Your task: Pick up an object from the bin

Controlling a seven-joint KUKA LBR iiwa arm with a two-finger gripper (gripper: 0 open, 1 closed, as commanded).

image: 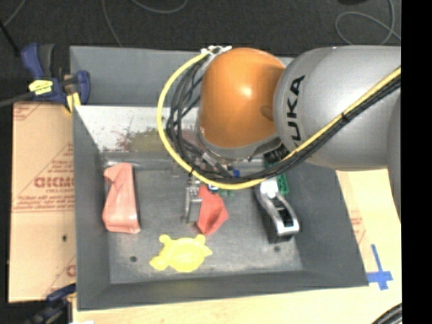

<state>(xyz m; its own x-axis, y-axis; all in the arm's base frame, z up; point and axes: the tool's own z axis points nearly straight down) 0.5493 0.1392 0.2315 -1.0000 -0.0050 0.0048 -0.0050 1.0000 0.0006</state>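
Well clear of the bin's (88, 181) walls, the hand (194, 211) sits beside a red wedge-shaped piece (212, 216) lying lengthwise far-to-near. Whether the hand is spread or pinching, I cannot tell.

Arm (344, 106) in from right, wrist turned down; orange cover (239, 100) uppermost, yellow cable (160, 113) looped round.

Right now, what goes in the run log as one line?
end effector: low mid-bin, beside red wedge | hold: unconfirmed | nearby: yellow flat shape, pink block, black-and-white tool
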